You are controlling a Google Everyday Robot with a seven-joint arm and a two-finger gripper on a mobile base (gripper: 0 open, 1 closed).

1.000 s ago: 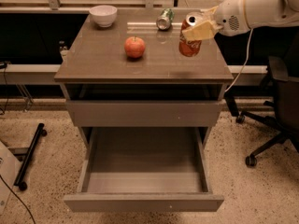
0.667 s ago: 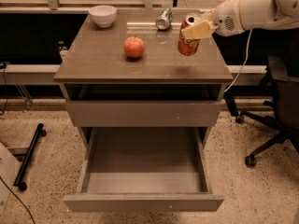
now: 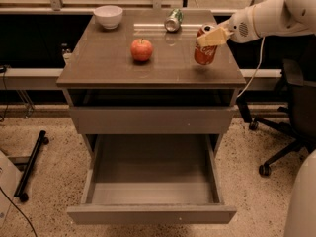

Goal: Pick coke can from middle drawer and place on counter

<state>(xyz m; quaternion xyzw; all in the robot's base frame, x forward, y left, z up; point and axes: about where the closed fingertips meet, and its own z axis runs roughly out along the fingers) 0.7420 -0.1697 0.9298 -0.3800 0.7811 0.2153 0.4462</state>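
The red coke can [image 3: 204, 53] is tilted just above the right side of the dark brown counter [image 3: 108, 58]. My gripper [image 3: 212, 35] reaches in from the right on a white arm and is opening around the can's upper part. The middle drawer [image 3: 151, 181] is pulled out below the counter, and its flat floor is bare.
A red apple [image 3: 141, 49] sits mid-counter. A white bowl [image 3: 108, 16] stands at the back left and a green-and-silver can [image 3: 173, 20] lies at the back. A black office chair [image 3: 289, 112] stands to the right. A black stand leg [image 3: 30, 164] lies on the floor at left.
The gripper with the coke can has stayed almost in place above the counter's right side, shifting slightly lower and to the right. A white object has come into view at the bottom right; nothing else moved.
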